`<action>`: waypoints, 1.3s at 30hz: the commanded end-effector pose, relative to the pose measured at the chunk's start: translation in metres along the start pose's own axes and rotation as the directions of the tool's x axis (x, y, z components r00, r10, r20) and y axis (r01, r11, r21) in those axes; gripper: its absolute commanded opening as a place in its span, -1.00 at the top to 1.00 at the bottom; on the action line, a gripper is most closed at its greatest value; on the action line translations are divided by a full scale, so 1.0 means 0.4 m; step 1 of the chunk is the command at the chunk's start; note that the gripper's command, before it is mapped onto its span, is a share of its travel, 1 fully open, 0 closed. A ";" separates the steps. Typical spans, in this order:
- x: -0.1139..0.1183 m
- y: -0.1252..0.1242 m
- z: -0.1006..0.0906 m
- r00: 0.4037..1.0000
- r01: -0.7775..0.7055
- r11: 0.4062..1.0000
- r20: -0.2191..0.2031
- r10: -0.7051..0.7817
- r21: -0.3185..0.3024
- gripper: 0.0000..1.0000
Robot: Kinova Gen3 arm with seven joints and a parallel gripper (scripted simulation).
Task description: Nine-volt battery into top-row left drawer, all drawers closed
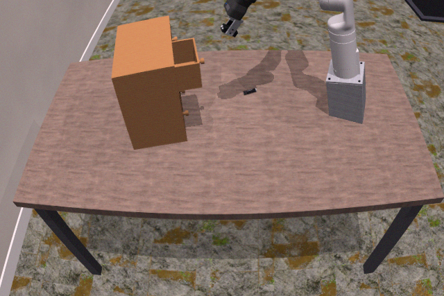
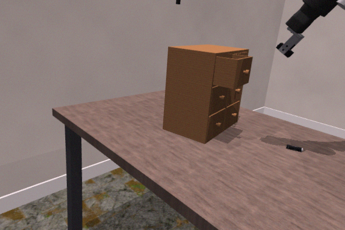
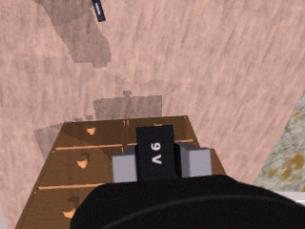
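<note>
My gripper, carrying the nine-volt battery, is hanging in open air beside the chest, above and out from its front. The pulled-out top drawer is jutting from the chest front, open upward with nothing lying over it. A small dark cylinder is lying on the table, well apart from the chest.
</note>
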State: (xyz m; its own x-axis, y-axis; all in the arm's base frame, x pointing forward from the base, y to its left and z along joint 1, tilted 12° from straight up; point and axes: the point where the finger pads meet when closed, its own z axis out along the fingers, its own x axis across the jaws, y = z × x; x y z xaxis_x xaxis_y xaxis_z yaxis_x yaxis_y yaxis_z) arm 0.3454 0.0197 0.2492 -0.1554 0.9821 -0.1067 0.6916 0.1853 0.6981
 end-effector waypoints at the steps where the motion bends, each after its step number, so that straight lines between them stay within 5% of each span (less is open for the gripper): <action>1: -0.005 -0.005 -0.002 1.000 -0.005 1.000 0.002 0.005 -0.002 -0.02; 20: -0.007 -0.003 0.001 1.000 -0.006 1.000 0.004 0.006 -0.010 -0.02; 39: -0.008 0.067 0.050 1.000 -0.006 1.000 0.004 0.006 -0.010 -0.02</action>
State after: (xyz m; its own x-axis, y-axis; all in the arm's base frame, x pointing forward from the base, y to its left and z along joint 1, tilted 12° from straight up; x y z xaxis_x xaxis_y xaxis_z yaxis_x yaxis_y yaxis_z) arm 0.3733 0.0204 0.2540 -0.1480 0.9842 -0.0973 0.6837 0.1729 0.7090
